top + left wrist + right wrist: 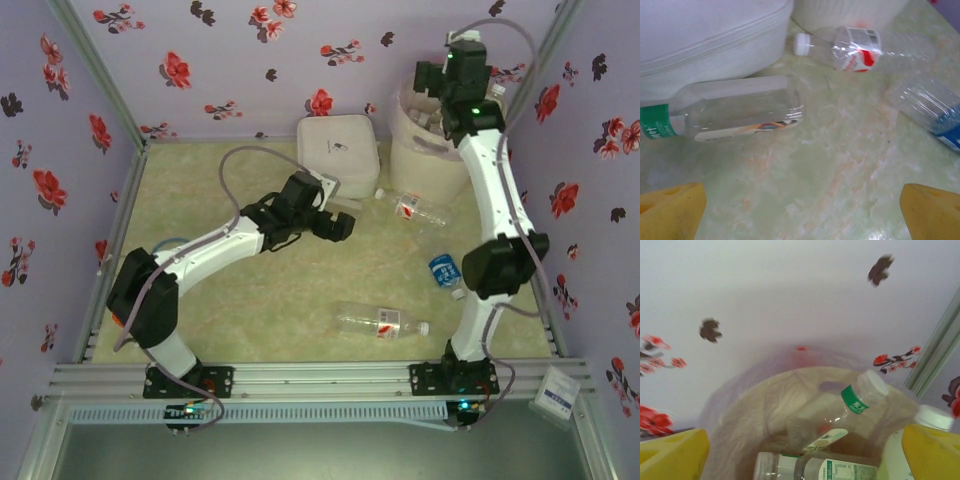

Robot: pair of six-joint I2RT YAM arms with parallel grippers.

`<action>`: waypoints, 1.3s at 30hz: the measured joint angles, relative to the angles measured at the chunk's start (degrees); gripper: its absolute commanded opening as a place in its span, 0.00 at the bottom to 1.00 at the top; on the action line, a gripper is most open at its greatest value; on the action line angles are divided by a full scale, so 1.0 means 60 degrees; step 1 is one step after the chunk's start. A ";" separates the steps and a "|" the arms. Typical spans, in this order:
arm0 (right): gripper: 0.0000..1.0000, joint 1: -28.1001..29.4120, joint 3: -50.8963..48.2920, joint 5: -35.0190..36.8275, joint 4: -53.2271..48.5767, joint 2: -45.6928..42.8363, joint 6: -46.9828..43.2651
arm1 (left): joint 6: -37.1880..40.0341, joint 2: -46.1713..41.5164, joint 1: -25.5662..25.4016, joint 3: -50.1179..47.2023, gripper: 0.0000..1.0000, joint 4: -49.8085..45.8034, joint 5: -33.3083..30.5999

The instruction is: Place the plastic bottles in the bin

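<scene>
Left gripper: yellow pads set wide apart, nothing held, low over glossy marbled table.
Right gripper: likewise parted, empty, above the bin. The bin is round and film-lined, with clear bottles piled inside.
Laid flat on the table: green-label bottle, just beside cushioned white box; red-label bottle; ribbed blue-label bottle.

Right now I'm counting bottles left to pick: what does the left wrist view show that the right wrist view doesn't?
Left wrist: three bottles lying on the table: a green-label bottle beside the white box, a red-label bottle, a blue-label bottle. Right wrist: the bin from above, bag-lined, holding a green-banded bottle among others. Both: part of the bin, and an open, empty gripper, left gripper and right gripper.
</scene>
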 measured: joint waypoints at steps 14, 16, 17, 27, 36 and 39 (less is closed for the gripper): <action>0.99 0.0066 -0.3679 -0.2029 -0.0714 -0.3410 0.1632 | -0.5144 0.1636 0.0481 0.0528 1.00 0.0029 -0.0801; 0.99 0.0062 -0.4273 -0.2200 -0.0772 -0.3734 0.1796 | -0.5716 0.1872 0.0481 0.0535 1.00 0.0102 -0.0805; 0.99 0.0066 -0.4517 -0.2259 -0.0820 -0.3894 0.1854 | -0.5982 0.2000 0.0503 0.0539 1.00 0.0160 -0.0805; 0.99 0.0062 -0.7002 -0.2601 -0.0736 -0.5530 0.2539 | -0.8200 0.2856 0.0911 0.0488 1.00 0.1712 -0.0889; 0.99 0.0062 -0.8335 -0.2754 -0.0754 -0.6058 0.3020 | -0.9643 0.3880 0.1158 0.0652 1.00 0.2324 -0.1031; 0.99 0.0062 -0.8644 -0.2747 -0.0750 -0.6426 0.3064 | -0.9949 0.3920 0.1166 0.0670 0.92 0.2510 -0.1056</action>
